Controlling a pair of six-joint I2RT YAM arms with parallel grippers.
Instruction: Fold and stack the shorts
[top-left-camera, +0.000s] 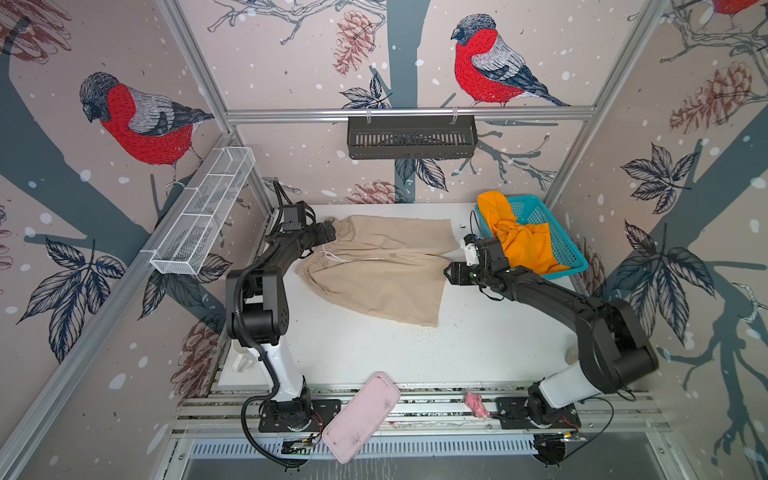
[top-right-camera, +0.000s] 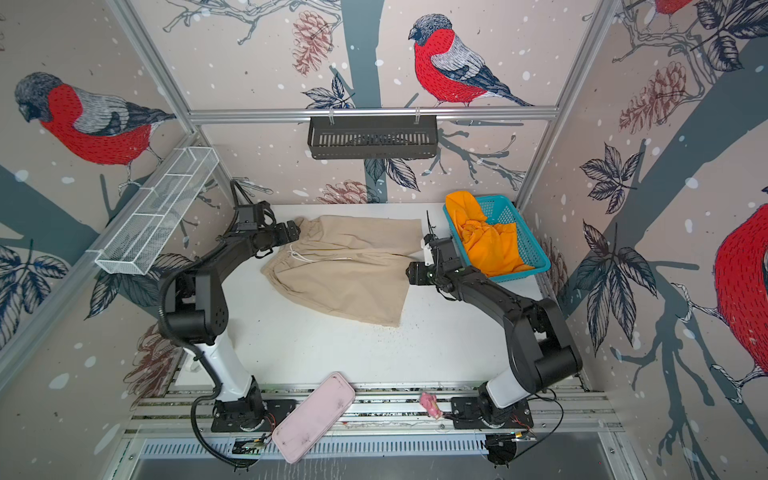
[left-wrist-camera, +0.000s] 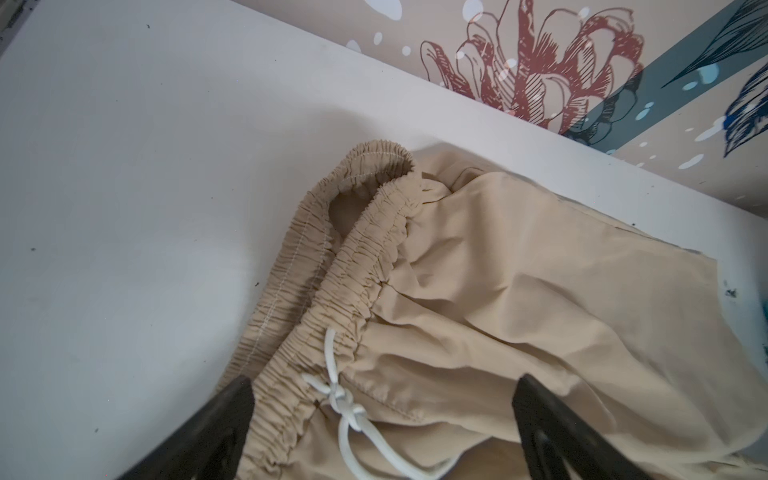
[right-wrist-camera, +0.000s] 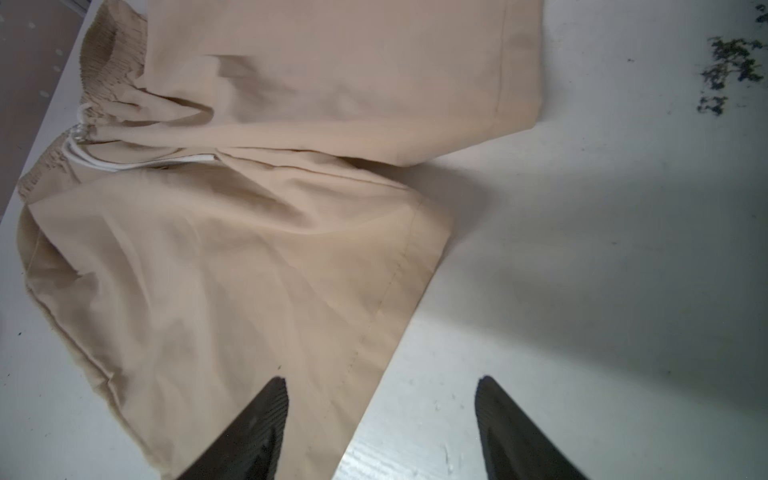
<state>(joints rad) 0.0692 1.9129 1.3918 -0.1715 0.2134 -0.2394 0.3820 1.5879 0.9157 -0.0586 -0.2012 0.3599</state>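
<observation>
Lying crosswise | beige shorts (top-left-camera: 386, 274) | waistband (top-left-camera: 322, 259) left, hems (top-left-camera: 446, 266) right | orange shorts (top-left-camera: 523, 249) seemingly bunched

Both arms reach forward with bent elbows. The left gripper (left-wrist-camera: 384, 380) has its jaws wide apart. The right gripper (right-wrist-camera: 382, 380) has its jaws parted.

the orange shorts (top-left-camera: 521, 249) are wadded up in the basket (top-left-camera: 536, 214) at the tabletop's (top-left-camera: 478, 353) far right corner, can't make out waistband or legs, and the right arm (top-left-camera: 540, 286) covers the basket's near-left corner. Those specks (top-left-camera: 419, 330) by the beige shorts' (top-left-camera: 382, 270) near hem are too tiny to tell
</observation>
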